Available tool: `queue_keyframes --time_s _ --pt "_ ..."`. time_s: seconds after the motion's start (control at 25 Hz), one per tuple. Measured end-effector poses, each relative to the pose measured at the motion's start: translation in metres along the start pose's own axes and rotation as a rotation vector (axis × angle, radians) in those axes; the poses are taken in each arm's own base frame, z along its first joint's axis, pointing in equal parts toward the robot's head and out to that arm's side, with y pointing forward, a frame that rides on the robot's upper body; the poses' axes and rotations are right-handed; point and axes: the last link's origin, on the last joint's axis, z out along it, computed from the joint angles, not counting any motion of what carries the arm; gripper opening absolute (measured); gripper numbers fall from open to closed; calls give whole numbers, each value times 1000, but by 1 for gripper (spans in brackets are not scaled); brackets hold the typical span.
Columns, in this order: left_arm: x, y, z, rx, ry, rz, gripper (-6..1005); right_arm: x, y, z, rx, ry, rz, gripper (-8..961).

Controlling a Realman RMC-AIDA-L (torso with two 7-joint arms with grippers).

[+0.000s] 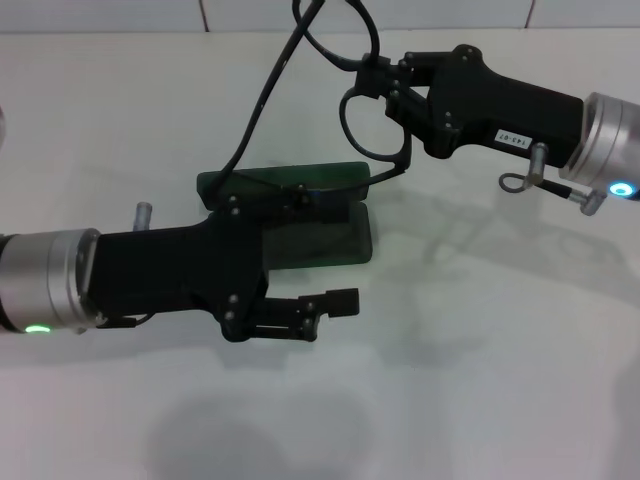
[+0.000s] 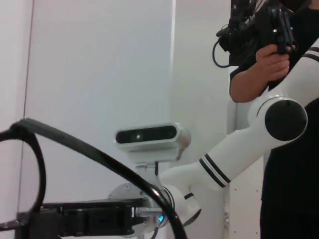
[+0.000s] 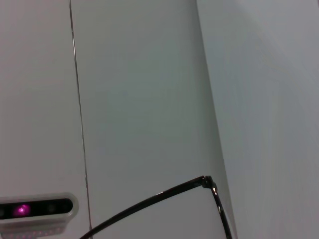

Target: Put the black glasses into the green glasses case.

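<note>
Holding black glasses [image 1: 372, 125] aloft, right hand [image 1: 385, 85] clamped on frame | green glasses case [image 1: 345, 225] open below, left hand [image 1: 300, 250] beside, grip unclear | lower slowly, temples still unfolded.

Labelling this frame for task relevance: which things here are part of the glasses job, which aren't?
Job:
- black glasses, held in the air by the right tool
- green glasses case, open on the table
- left tool, at the case

Not job:
- person with a handheld device, seen in the left wrist view
</note>
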Motion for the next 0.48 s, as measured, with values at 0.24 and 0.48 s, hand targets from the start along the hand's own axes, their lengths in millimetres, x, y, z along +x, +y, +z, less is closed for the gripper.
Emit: queue_keyframes --time_s 0.24,0.48 --pt "-2 0 1 -9 -20 39 792 -2 3 -1 -18 -22 2 91" --pt "-2 -1 2 -7 -24 46 595 -5 5 -2 -30 -34 2 93"
